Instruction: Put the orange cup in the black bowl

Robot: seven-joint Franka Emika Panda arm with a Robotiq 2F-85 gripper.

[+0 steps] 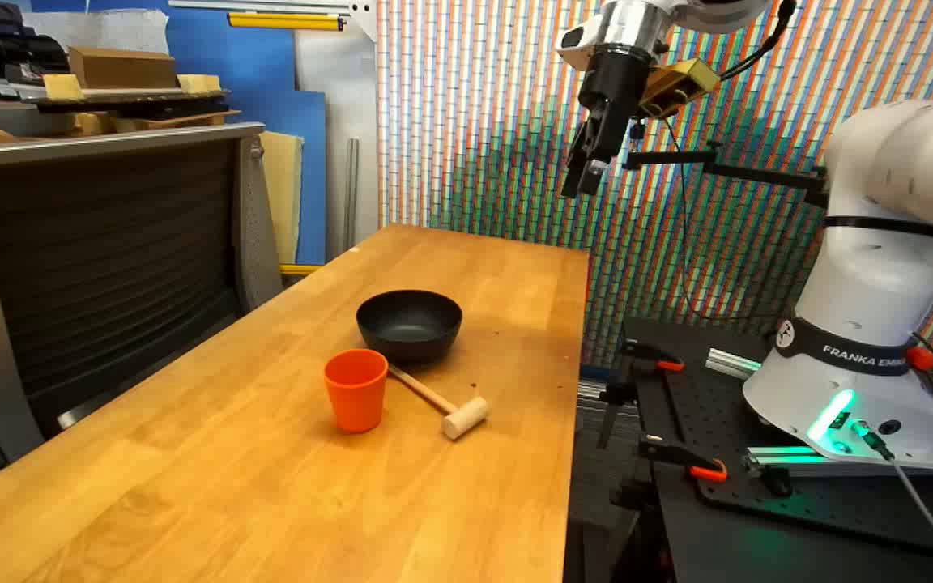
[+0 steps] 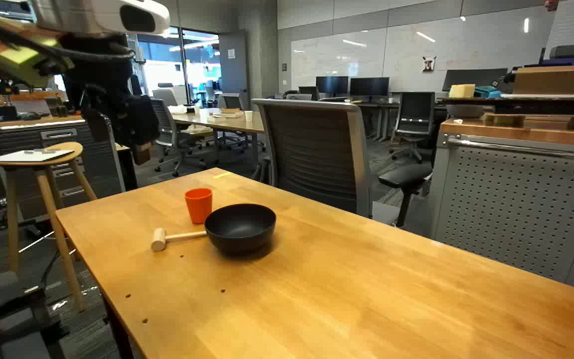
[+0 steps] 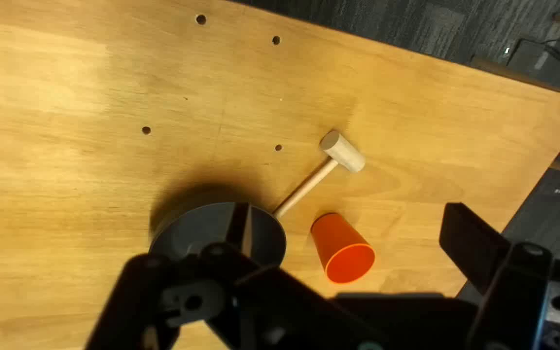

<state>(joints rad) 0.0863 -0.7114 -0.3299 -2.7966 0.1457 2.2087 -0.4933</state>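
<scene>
The orange cup stands upright on the wooden table, beside the black bowl. In an exterior view the same orange cup shows just behind the black bowl, which holds nothing. High above the table hangs my gripper, well away from both. From the wrist view, my gripper has its fingers spread wide with only air between them; the orange cup appears far below in that gap. One finger covers part of the black bowl there.
A small wooden mallet lies on the table, its handle reaching to the bowl's side near the cup. An office chair stands close against a long edge of the table. The robot's base is mounted beside the opposite edge.
</scene>
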